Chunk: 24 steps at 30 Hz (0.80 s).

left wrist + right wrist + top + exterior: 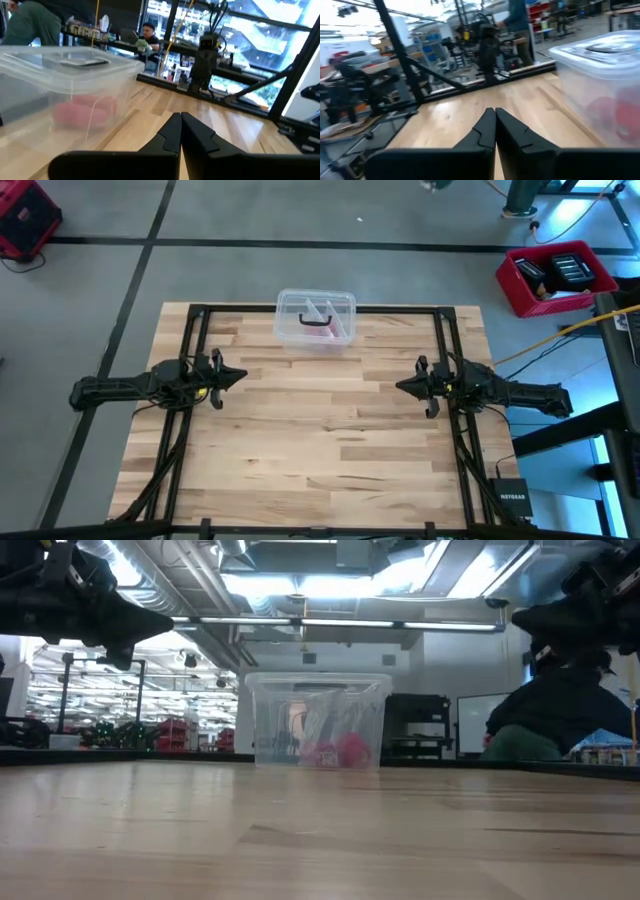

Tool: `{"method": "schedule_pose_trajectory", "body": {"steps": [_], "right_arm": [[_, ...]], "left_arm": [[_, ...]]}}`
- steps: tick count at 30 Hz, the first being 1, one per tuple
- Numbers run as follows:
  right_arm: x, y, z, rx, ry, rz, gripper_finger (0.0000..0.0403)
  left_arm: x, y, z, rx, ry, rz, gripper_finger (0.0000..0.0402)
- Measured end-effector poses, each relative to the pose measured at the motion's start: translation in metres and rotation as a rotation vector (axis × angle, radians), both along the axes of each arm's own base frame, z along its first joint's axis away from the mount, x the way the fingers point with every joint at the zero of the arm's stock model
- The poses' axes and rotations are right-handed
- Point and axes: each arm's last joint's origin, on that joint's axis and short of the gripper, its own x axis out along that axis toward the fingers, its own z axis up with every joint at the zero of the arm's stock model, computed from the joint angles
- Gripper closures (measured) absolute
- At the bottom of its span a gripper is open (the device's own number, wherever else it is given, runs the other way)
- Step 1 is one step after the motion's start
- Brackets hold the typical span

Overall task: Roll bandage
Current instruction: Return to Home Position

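The pink bandage [82, 111] lies rolled up inside a clear plastic box [315, 318] with its lid on, at the middle of the table's far edge. It also shows as a pink lump [335, 752] through the box wall and as a pink blur [615, 115] in the right wrist view. My left gripper [243, 375] hovers shut above the table at the left, pointing level toward the middle, with nothing in it. My right gripper [399, 386] hovers shut at the right, pointing level toward the left one, and holds nothing.
Black frame rails [320, 310] run along the table's far edge and down both sides. Bare wooden tabletop [320, 440] lies between the arms and toward the near edge. A person [560, 710] is in the room beyond the table.
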Motion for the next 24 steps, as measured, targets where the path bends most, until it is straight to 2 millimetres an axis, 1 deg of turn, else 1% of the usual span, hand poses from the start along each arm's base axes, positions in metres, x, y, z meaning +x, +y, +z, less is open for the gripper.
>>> {"method": "schedule_pose_trajectory", "body": {"steps": [3,10,24], "right_arm": [[0.0,0.0004,0.0002,-0.007,-0.004,0.014,0.0389],[0.0018,-0.002,-0.0035,0.029,0.038,-0.059,0.0389],[0.0018,-0.002,-0.0038,0.03,0.039,-0.061,0.0389]], "left_arm": [[0.0001,0.0,-0.0003,0.0,0.003,-0.001,0.04],[0.0004,0.0,-0.0006,0.0,0.007,-0.001,0.04],[0.0003,0.0,-0.0006,-0.001,0.006,-0.001,0.04]]}}
